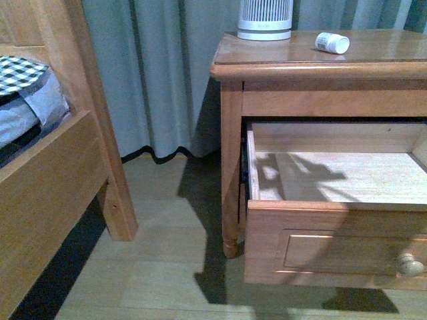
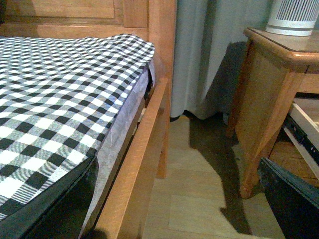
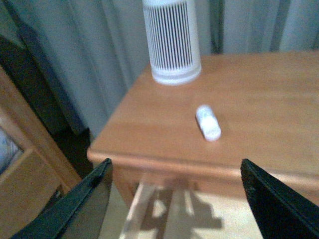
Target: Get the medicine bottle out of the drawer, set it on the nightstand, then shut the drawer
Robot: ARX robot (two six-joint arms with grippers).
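The medicine bottle (image 1: 331, 43) lies on its side on the top of the nightstand (image 1: 280, 63); it also shows in the right wrist view (image 3: 208, 123). The upper drawer (image 1: 333, 247) is pulled out, its pale interior empty, its round knob (image 1: 410, 265) at the front. My right gripper (image 3: 177, 186) is open and empty above the open drawer, short of the nightstand's front edge and apart from the bottle. My left gripper is open; two dark fingers show, one low over the bed's edge and one low beside the nightstand's side. Neither arm shows in the front view.
A tall white slatted cylinder (image 1: 265, 19) stands at the back of the nightstand top. A wooden bed frame (image 1: 73, 173) with checked bedding (image 2: 55, 99) is at the left. Grey curtains (image 1: 167, 73) hang behind. Bare floor (image 1: 167, 267) lies between bed and nightstand.
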